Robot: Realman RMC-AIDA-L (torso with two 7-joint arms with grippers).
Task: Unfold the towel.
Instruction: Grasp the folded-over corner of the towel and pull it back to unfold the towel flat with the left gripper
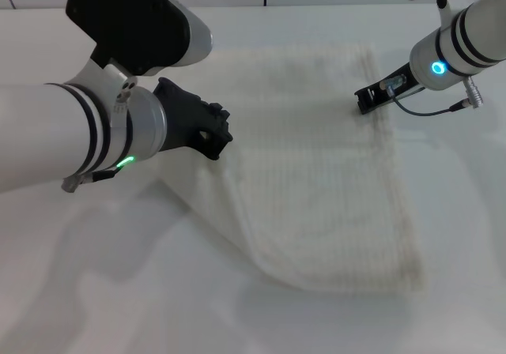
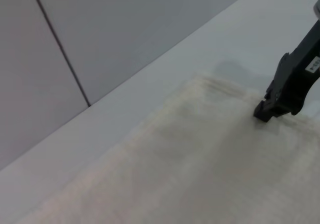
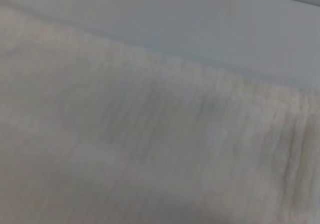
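Observation:
The towel (image 1: 316, 180), cream with faint ribbed stripes, lies spread over the middle of the white table. Its left edge is raised off the table under my left gripper (image 1: 215, 137), which is shut on that edge. The cloth hangs down from it in a fold (image 1: 198, 188). My right gripper (image 1: 364, 101) rests its tip on the towel just inside the right edge, shut on the cloth there. The left wrist view shows that same right gripper (image 2: 265, 113) touching the towel (image 2: 190, 169). Towel fabric (image 3: 150, 134) fills most of the right wrist view, with the white table across the top.
The white table (image 1: 95, 291) runs around the towel on all sides. A grey panelled wall (image 2: 100, 44) stands behind the table's far edge. A thin cable (image 1: 427, 113) loops below the right wrist.

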